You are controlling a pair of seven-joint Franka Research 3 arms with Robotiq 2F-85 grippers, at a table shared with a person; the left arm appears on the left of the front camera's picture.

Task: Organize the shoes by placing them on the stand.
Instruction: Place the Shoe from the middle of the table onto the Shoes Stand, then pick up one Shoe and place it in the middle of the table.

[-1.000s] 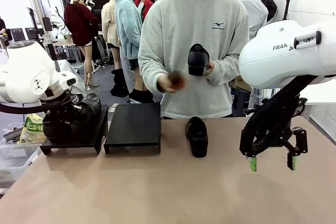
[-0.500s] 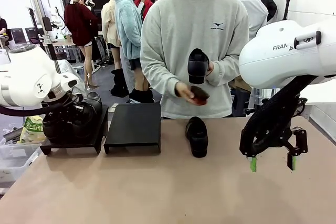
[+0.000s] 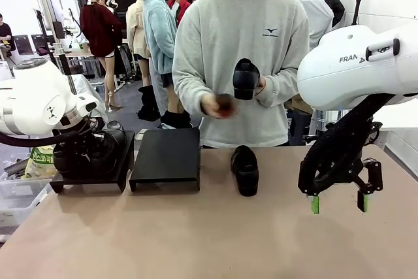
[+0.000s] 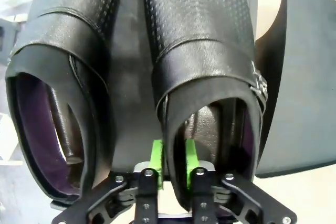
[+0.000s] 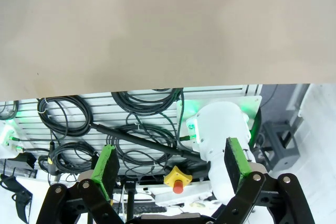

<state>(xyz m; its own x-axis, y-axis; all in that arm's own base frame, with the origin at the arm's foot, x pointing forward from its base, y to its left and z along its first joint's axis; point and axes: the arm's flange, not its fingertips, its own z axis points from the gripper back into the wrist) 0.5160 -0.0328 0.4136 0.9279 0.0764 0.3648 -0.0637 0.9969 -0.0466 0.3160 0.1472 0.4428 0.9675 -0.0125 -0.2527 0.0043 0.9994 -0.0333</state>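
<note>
Two black glossy shoes (image 4: 199, 51) (image 4: 63, 66) lie side by side on the left black stand (image 3: 91, 178). My left gripper (image 4: 173, 153) is at the right-hand shoe's heel, with its green pads (image 4: 156, 156) close on either side of the heel wall. A second black stand (image 3: 166, 155) sits beside the first with a bare top. Another shoe (image 3: 245, 169) lies on the table in front of the person. The person holds one more shoe (image 3: 245, 78) upright in one hand. My right gripper (image 3: 338, 204) hangs open above the table's right side, holding nothing.
The person's other hand (image 3: 219, 104) is blurred at waist height. A clear bin with a yellow packet (image 3: 40, 160) sits past the table's left edge. In the right wrist view, cables (image 5: 131, 129) and a robot base lie beyond the table edge (image 5: 157, 85).
The person's other hand moved back and forth in front of the body. My left arm shifted slightly at the left stand. The right arm has not moved.
</note>
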